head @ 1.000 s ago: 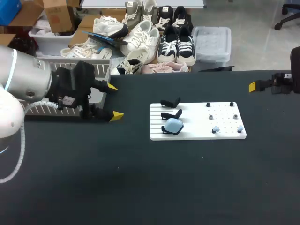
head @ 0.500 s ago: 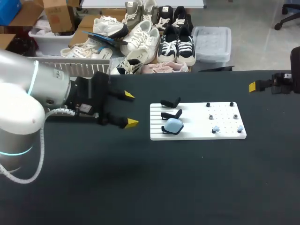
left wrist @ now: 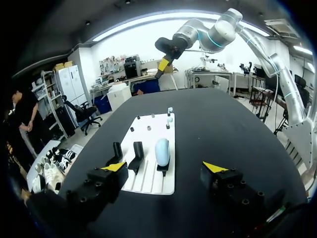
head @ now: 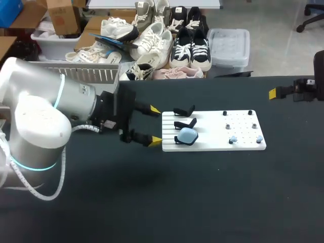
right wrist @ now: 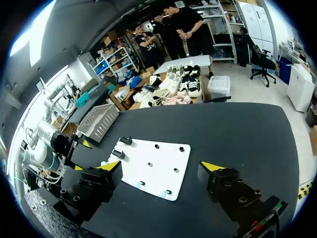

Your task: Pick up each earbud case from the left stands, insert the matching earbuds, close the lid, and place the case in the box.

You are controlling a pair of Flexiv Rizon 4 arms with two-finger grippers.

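at centre frame, white board (head: pixel 207 129): you see it lying flat on the black table (head: pixel 202 202), its long side running across the head view.
stands (head: pixel 185 123): three black ones sit in a column on the board's left part, and only the lowest one carries anything.
earbud case (head: pixel 188 135): pale blue, it rests on that lowest stand, near the board's lower left corner. in the left wrist view you see it standing upright on the stand.
earbuds (head: pixel 233 139): small pieces are dotted over the board's right part, dark ones along its upper edge and paler ones below. they are too small for you to tell more.
left gripper (head: pixel 154 124): its arm comes in from the left of the frame. its fingers are spread wide and hold nothing, and the yellow tips hang just beside the board's left edge. in the left wrist view the case stands ahead of the gripper, in line with the gap between the fingers and touching neither.
right gripper (right wrist: pixel 161 166): you find it at the right edge of the head view, in the upper half and well apart from the board. its own view shows the fingers released and wide apart, with nothing between them and the board lying ahead.
slatted white box (head: pixel 91 75): it sits in the upper left of the frame, behind the left arm at the table's far edge, well apart from the board.
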